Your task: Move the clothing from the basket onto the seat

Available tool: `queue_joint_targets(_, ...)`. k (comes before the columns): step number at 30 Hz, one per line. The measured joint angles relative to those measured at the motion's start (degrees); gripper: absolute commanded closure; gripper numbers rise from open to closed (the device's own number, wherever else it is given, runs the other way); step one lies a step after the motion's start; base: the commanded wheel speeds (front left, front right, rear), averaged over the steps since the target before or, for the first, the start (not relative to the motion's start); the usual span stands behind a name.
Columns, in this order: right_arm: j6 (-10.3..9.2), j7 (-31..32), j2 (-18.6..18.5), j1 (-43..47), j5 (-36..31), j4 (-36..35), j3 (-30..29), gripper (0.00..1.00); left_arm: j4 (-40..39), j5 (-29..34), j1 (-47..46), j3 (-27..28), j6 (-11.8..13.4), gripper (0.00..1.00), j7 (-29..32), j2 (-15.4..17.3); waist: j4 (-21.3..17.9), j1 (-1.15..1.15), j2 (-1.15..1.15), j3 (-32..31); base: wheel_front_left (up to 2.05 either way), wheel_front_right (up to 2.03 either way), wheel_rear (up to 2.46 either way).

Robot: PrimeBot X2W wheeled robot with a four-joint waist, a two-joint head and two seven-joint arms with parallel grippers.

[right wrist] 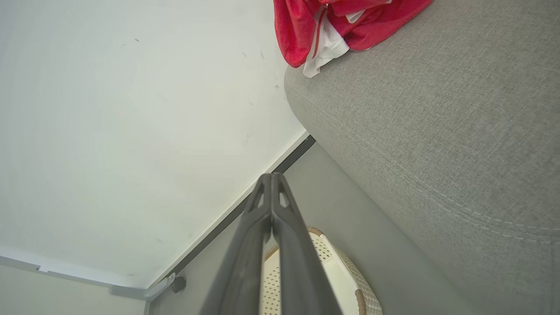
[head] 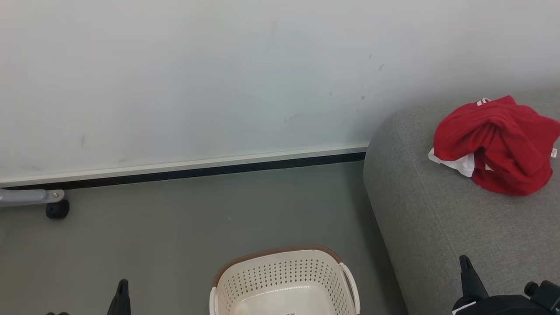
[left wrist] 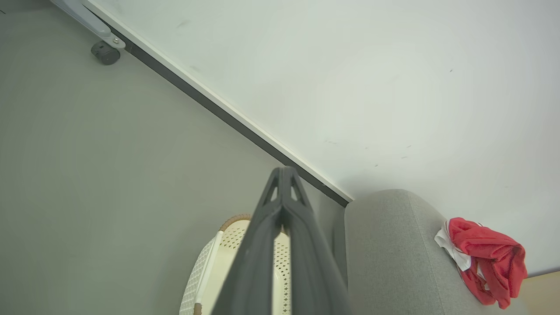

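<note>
Okay, clothing (head: 496, 144): heaped on seat (head: 428, 227), far right.
basket (head: 280, 273): near, looks empty.
my left pincer (head: 123, 291), right pincer (head: 466, 267): closed, nothing to hold.

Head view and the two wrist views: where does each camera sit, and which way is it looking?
Head view: on the head, looking forward and down at floor, wall, basket, seat; left gripper tip lower left, right gripper lower right.
Left wrist view: on the left wrist, looking along its shut fingers over the basket toward the wall.
Right wrist view: on the right wrist, along its shut fingers, basket below, seat at right.
Shared: all show the red clothing lying on the seat.
</note>
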Motion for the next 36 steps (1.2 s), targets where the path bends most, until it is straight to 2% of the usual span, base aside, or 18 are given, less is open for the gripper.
queue_joint_targets(36,4.60,6.3,3.3,-2.4,22.2,1.3,-8.6,1.00,2.3,-21.8,-5.2,4.0,-4.5,1.00,6.3,-2.7,1.5,-0.01,0.00,1.2,0.00,0.00,0.00)
